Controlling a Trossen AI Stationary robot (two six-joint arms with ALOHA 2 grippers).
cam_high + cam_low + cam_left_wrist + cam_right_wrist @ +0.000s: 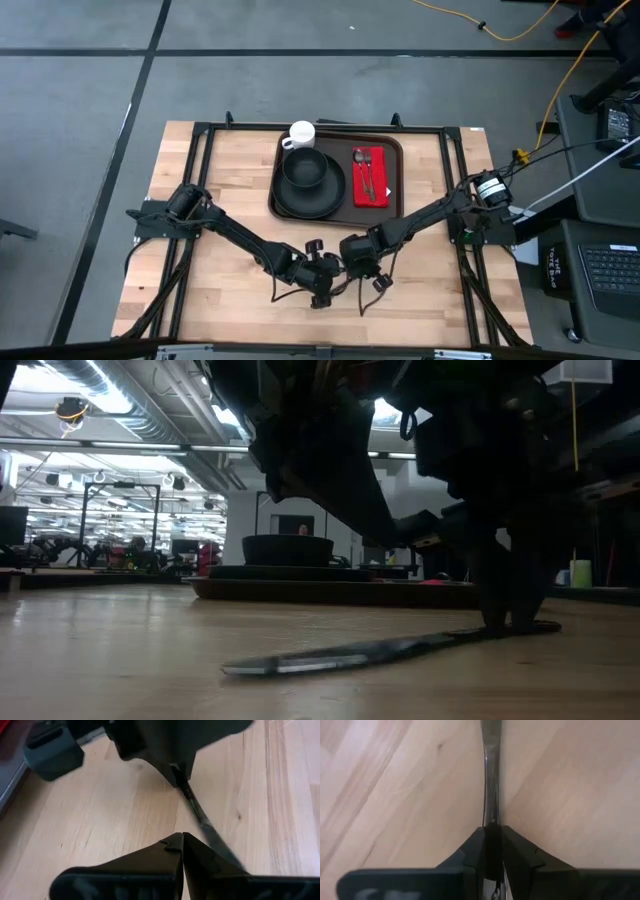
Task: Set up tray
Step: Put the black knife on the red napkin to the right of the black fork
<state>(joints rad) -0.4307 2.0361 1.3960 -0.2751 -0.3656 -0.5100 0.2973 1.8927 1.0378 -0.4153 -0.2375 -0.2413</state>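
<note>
Right gripper [492, 851] part open around a metal utensil [370, 652] lying on the wooden table [200, 300] near the front edge; left gripper [181, 842] closed, empty, just beside; tray [392, 150] at table's far side.

The place is a robotics lab or industrial workshop. A pale butcher-block wooden table [230, 250] framed in black metal stands on a grey concrete floor [80, 100] marked with dark tape lines; yellow cables [520, 30] trail across it. Behind the table's far edge, exposed silver ceiling ducts [130, 405], strip lights and black equipment racks [120, 520] fill an open hall.
</note>
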